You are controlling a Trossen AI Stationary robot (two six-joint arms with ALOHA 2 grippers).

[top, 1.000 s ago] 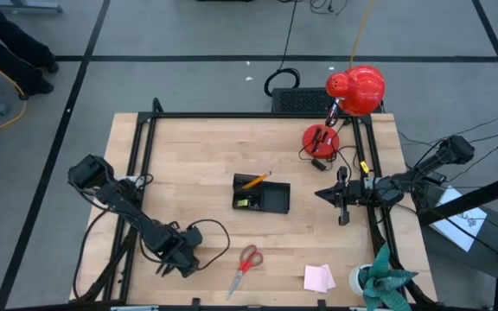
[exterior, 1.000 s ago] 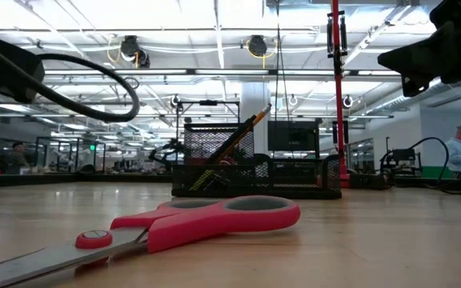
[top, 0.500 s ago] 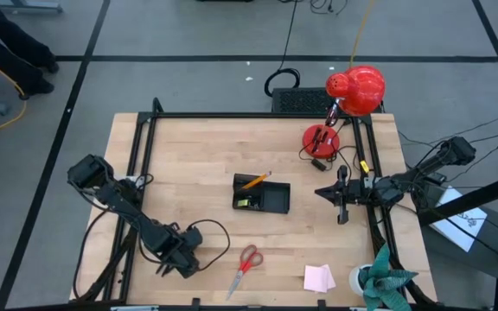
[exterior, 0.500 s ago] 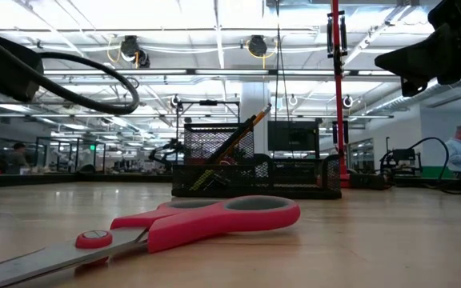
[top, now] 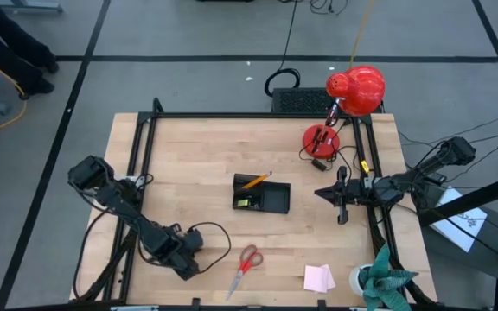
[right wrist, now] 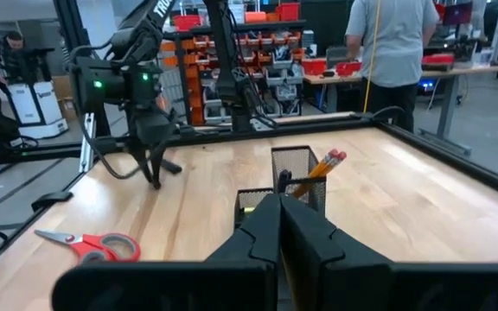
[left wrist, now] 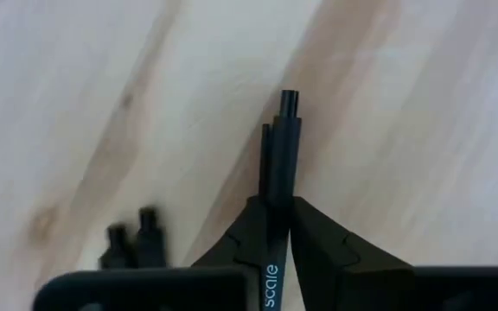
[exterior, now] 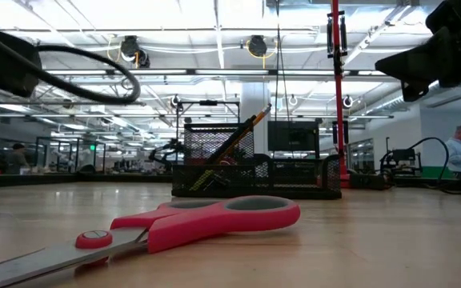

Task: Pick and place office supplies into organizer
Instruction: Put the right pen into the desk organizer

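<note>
My left gripper (top: 180,262) stands near the table's near left corner, pointing down, shut on a thin black pen (left wrist: 280,155). Two small black pieces (left wrist: 135,238) lie on the wood beside it. The black organizer (top: 262,195) sits mid-table with orange pencils (top: 255,180) leaning out of its tall mesh cup. Red-handled scissors (top: 245,264) lie flat near the front edge, and a pink sticky-note pad (top: 319,277) lies to their right. My right gripper (top: 320,193) waits shut at the right, level, pointing at the organizer. My left gripper pinches the black pen's barrel (left wrist: 279,192) between its two fingers (left wrist: 318,238). The fingers come from above, pointing down, and lie across the pen. The pen's clicker end (left wrist: 290,102) sticks out past the fingers; the pen seems to lie on the wood.
A red desk lamp (top: 357,89) with its round base (top: 320,138) stands at the far right. A white pot with a teal plant (top: 386,278) sits at the near right corner. Black frame rails (top: 141,164) run along the table's edges. People stand beyond the table.
My left gripper has shut in place over the pen, its fingers drawing together in the high view. The scissors, organizer and right arm have kept still.
</note>
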